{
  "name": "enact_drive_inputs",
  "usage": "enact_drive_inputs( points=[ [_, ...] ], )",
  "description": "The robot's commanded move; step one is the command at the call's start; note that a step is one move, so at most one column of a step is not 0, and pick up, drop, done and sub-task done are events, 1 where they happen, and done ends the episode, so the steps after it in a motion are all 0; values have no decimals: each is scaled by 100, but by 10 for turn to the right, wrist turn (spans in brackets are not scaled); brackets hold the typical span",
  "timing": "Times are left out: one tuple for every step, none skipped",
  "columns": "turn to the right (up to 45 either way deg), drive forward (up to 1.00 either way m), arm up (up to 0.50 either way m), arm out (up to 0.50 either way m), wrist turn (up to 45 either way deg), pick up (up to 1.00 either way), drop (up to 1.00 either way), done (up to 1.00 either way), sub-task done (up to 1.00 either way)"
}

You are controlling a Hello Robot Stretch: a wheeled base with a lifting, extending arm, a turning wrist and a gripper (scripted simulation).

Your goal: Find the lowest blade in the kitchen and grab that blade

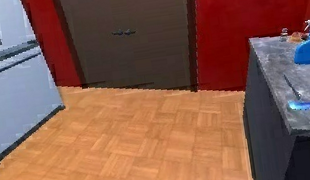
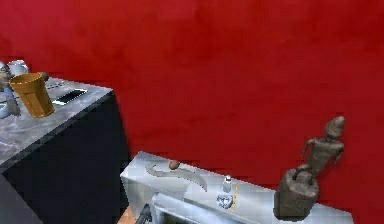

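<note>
**Kitchen stock, L to R**

Forward view:
1. Fridge (image 1: 1, 84), near left. Pale grey-blue, smooth metal look, long upright handles. Stands square on the floor.
2. Double door (image 1: 127, 31), far centre. Dark brown, flat, matte.
3. Floor (image 1: 121, 148). Wood parquet.
4. Counter (image 1: 277, 76), right. Dark cabinet, mottled grey stone-look top.
   - Blue spray bottle (image 1: 307, 46), upright at the far end.
   - Thin grey utensil (image 1: 295, 93) w/ blue end, nearer, lying flat. Poss. a blade; too small to confirm.

Arm side view:
5. High counter (image 2: 75, 115), left. Same grey top. Copper-coloured cup (image 2: 35, 95) stands upright on it.
6. Low pale unit (image 2: 260, 192), centre-right. Smooth, light grey.
   - Curved blade (image 2: 183, 176): grey metal, separate brownish round object behind its middle, toward the wall. Lies flat on its side, so it rests stable.
   - Small shaker (image 2: 227, 190), upright, near the blade's right.
   - Statue (image 2: 310, 175), far right: brown, rough, upright on its own base.

Judgement: the curved blade lies on the lower of the two tops, so it is prob. the target. State of gripper jaws: cannot tell.
</note>
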Motion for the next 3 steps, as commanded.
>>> enact_drive_inputs(
  points=[
    [0, 0, 0, 38, 0, 0, 0, 0, 0],
    [0, 0, 0, 0, 450, 0, 0, 0, 0],
    [0, 0, 0, 0, 450, 0, 0, 0, 0]
  ],
)
